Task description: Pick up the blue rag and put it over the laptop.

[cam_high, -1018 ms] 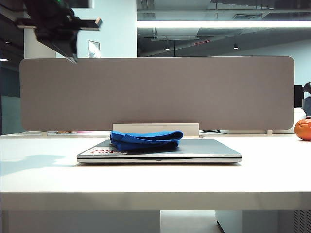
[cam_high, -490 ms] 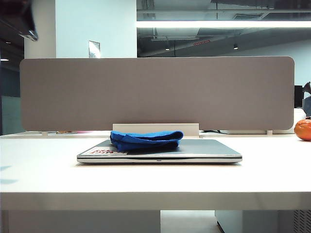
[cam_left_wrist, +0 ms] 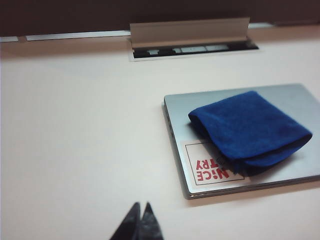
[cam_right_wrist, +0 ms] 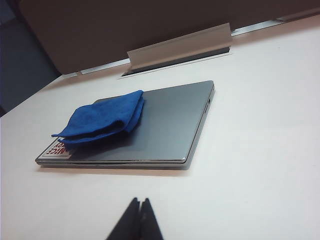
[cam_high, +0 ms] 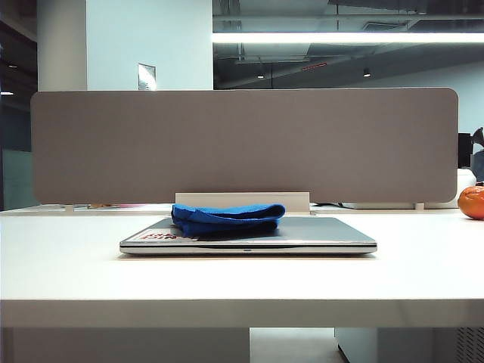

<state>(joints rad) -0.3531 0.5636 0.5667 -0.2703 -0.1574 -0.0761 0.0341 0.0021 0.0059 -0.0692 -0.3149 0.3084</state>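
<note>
Left claw (cam_left_wrist: 139, 214) closed, empty, tips together. Right claw (cam_right_wrist: 138, 210) closed, empty.

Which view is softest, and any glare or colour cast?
Left wrist view: softest, pinkish cast on the table; rag and shut left gripper slightly blurred. Right wrist view: sharper, laptop lid evenly lit, shut right gripper dark. Exterior view: ceiling light strip blown out, table front shadowed.

- blue rag (cam_left_wrist: 248, 127): soft cloth, fuzzy nap, matt
- laptop (cam_right_wrist: 170, 122): smooth silver-grey metal-look lid, satin sheen; paper-like white-and-red sticker (cam_left_wrist: 212, 168) on it
- table (cam_high: 242, 280): smooth white top, slight gloss
- far divider panel (cam_high: 242, 144): grey, matt, fabric-like
- left gripper (cam_left_wrist: 138, 222) and right gripper (cam_right_wrist: 137, 220): dark matt fingertips, pressed together
</note>
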